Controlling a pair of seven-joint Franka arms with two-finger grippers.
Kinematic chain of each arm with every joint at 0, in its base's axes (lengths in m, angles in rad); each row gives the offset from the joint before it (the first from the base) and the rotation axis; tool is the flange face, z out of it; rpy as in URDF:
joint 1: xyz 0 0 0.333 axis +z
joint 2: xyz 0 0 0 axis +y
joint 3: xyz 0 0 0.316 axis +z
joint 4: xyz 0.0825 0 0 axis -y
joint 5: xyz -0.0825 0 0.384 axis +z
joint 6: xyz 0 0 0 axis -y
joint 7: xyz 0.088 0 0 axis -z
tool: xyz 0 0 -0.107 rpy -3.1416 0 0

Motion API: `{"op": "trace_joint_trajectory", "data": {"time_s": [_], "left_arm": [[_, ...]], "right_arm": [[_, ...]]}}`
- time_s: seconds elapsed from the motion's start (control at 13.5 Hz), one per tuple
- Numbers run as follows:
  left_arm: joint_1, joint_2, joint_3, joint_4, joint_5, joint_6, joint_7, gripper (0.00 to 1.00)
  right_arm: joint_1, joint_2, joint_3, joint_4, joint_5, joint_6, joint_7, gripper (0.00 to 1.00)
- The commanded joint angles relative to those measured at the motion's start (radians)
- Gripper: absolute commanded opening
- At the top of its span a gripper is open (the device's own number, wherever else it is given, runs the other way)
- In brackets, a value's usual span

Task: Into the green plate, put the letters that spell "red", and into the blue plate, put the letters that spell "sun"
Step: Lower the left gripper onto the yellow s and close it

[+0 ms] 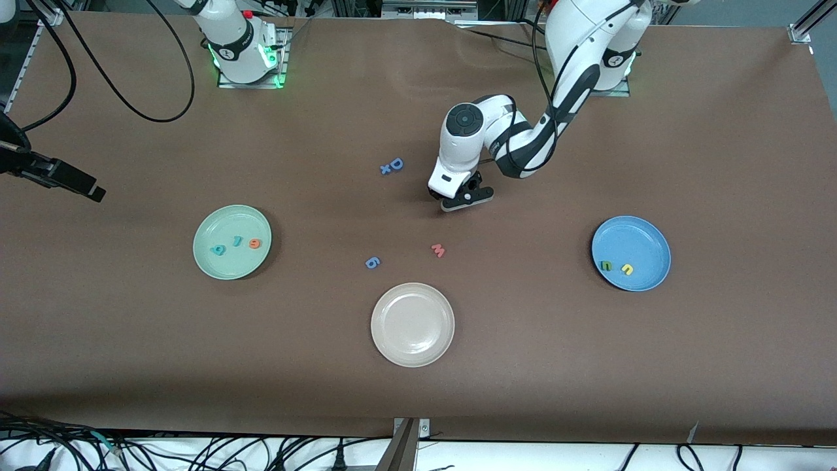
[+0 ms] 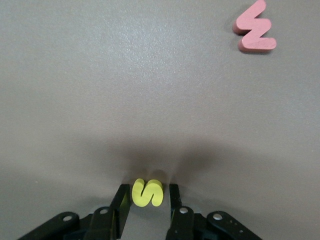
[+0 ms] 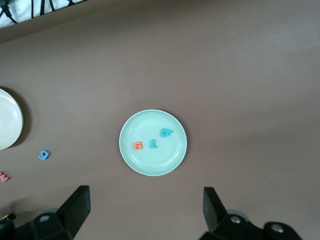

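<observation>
A yellow "s" (image 2: 147,193) lies flat on the brown table between the fingers of my left gripper (image 2: 148,188). One finger touches it and a thin gap shows at the other. In the front view the left gripper (image 1: 465,196) is low at mid-table and hides the "s". The green plate (image 1: 216,222) holds a teal "d" (image 1: 218,249), a teal "r" (image 1: 236,241) and an orange "6" (image 1: 254,244). The blue plate (image 1: 644,235) holds a green "n" (image 1: 606,265) and a yellow "u" (image 1: 628,269). My right gripper (image 3: 144,192) hangs high over the table beside the green plate (image 3: 150,125), wide open and empty.
A pink "w" (image 1: 438,250) and a blue "6" (image 1: 372,262) lie nearer the front camera than the left gripper. A cream-white plate (image 1: 412,353) sits nearer still. A blue "D" (image 1: 396,163) with a small blue "x" lies beside the left gripper, toward the right arm's end.
</observation>
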Motion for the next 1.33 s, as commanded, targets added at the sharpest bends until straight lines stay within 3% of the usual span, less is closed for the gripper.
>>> {"op": "trace_joint_trajectory", "data": {"time_s": [0.0,0.37,0.67,0.89,1.26], "left_arm": [[-0.008,0.012,0.006,0.015,0.039,0.002,-0.018,0.38],[-0.008,0.013,0.008,0.015,0.056,0.002,-0.027,0.22],[-0.001,0.013,0.008,0.015,0.056,0.002,-0.027,0.21],[0.002,0.013,0.008,0.013,0.056,0.002,-0.023,0.12],[0.028,-0.002,0.009,0.028,0.056,-0.022,0.020,0.09]], "right_arm": [[-0.001,-0.023,0.006,-0.017,-0.013,0.031,0.005,1.00],[-0.004,-0.032,-0.014,-0.020,-0.022,0.040,0.003,1.00],[-0.004,-0.032,-0.016,-0.020,-0.022,0.026,0.003,1.00],[-0.004,-0.032,-0.017,-0.020,-0.024,0.026,0.001,1.00],[-0.004,-0.034,-0.019,-0.025,-0.024,0.025,0.003,1.00]]}}
